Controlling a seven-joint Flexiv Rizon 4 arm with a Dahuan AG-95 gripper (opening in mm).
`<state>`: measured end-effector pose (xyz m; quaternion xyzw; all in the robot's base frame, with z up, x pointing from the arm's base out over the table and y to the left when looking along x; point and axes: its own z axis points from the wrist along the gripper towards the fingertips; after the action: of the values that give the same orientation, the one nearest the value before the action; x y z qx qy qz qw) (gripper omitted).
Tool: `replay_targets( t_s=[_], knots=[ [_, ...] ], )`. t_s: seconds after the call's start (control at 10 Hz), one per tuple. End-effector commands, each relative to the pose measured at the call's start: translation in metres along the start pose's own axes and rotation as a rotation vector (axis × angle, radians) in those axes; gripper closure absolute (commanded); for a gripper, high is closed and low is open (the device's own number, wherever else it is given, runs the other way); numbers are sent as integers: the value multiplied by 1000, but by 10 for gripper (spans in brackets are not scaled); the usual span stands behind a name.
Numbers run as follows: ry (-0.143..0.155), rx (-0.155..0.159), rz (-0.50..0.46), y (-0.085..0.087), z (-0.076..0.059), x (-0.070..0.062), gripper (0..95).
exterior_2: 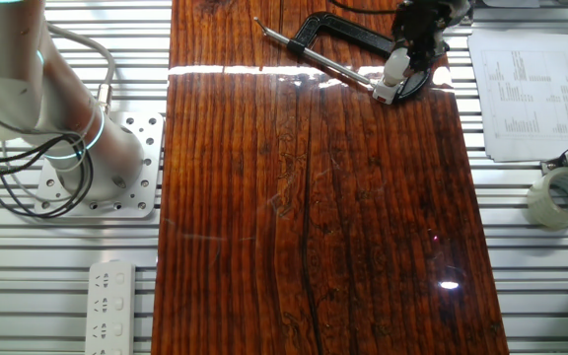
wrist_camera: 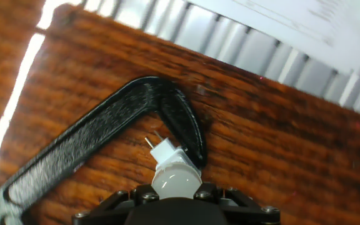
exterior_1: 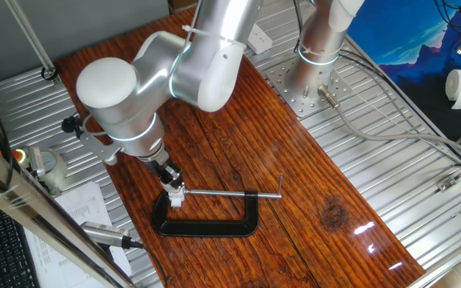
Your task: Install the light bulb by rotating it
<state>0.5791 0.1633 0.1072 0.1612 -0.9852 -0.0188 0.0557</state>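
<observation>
The light bulb (wrist_camera: 175,177), a small frosted white dome, sits between my fingers at the bottom of the hand view, and my gripper (wrist_camera: 176,189) is shut on it. Its narrow end meets a small white socket block (wrist_camera: 166,152) with two pins showing. That block is held between the jaw tip and the screw end of a black C-clamp (wrist_camera: 130,115). In one fixed view my gripper (exterior_1: 173,185) points down at the white block (exterior_1: 178,197), at the end of the clamp's screw rod (exterior_1: 230,193). The other fixed view shows my gripper (exterior_2: 403,59) over the same white piece (exterior_2: 389,87).
The C-clamp (exterior_1: 206,226) lies flat on the wooden board (exterior_1: 294,200). Printed paper (exterior_2: 521,94) and a tape roll (exterior_2: 562,195) lie beside the board. The arm's base (exterior_2: 102,163) and a power strip (exterior_2: 112,306) are on the other side, on metal slats.
</observation>
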Motion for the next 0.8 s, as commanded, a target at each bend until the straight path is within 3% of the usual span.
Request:
replay_targets(
  t_s=[0.1,0.5,0.6,0.8],
  knots=[
    [1,-10,141,0,0,0,380],
    [4,-18,151,1,-3,1,380],
    [5,-22,131,3,-7,1,190],
    [16,-17,-67,10,-20,0,190]
  ],
)
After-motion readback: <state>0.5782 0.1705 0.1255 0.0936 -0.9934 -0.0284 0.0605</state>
